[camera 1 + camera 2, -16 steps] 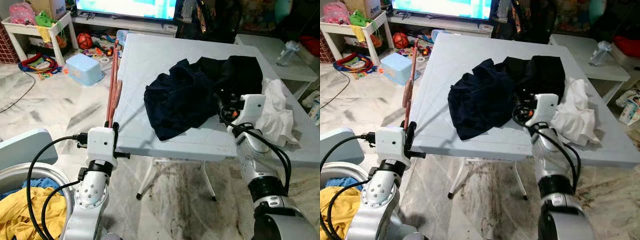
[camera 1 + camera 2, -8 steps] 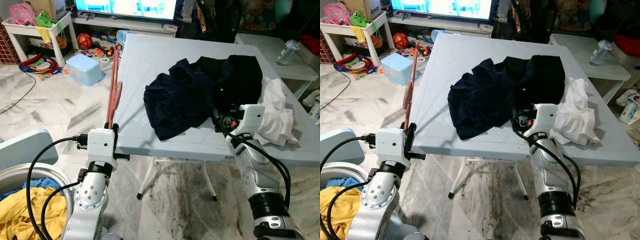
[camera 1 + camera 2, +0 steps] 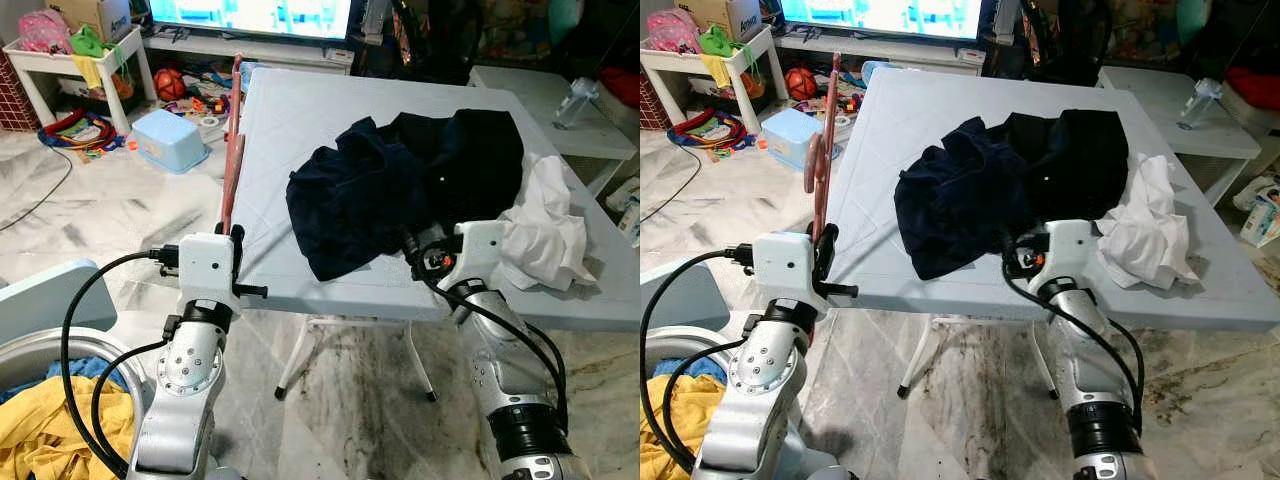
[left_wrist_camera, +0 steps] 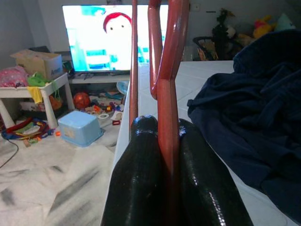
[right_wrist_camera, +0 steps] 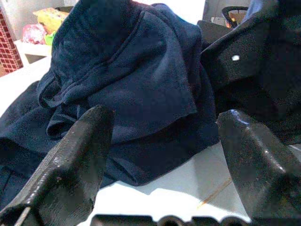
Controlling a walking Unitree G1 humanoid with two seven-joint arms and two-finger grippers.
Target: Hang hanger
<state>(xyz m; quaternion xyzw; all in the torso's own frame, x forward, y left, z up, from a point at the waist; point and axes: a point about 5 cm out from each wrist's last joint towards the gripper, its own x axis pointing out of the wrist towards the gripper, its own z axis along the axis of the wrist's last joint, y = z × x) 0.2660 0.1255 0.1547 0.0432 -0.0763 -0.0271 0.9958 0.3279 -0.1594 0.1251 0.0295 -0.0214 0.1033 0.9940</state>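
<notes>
- Our left gripper [image 4: 167, 155] clamps the red hanger [image 3: 232, 150], which stands nearly upright left of centre in the head view, just off the left edge of the pale blue table [image 3: 330, 110].
- A second ago the hanger leaned lower beside that edge; now its top reaches towards the upper left of the frame, near the television stand, so we judge it is being lifted clear.
- Our right gripper [image 5: 164, 155] has slid leftwards along the near table edge and now faces the dark navy garment [image 3: 370, 200], fingers spread wide with nothing between them.
- We read this as a reach for clothing to put on the hanger; nothing is dressed or hung yet, and no rail can be made out.
- A black garment [image 3: 470, 150] lies touching the navy one towards the upper right, and a white cloth [image 3: 545, 225] rests beside it at the right of the table.
- Containers: a round basin [image 3: 25, 350] at the lower left holds yellow cloth [image 3: 40, 425] and a bit of blue cloth.
- A light blue box [image 3: 168, 138] sits lid-down or closed on the floor at the upper left; its contents are hidden.
- A white shelf [image 3: 70, 55] in the far upper left carries bright toys and a cardboard box.
</notes>
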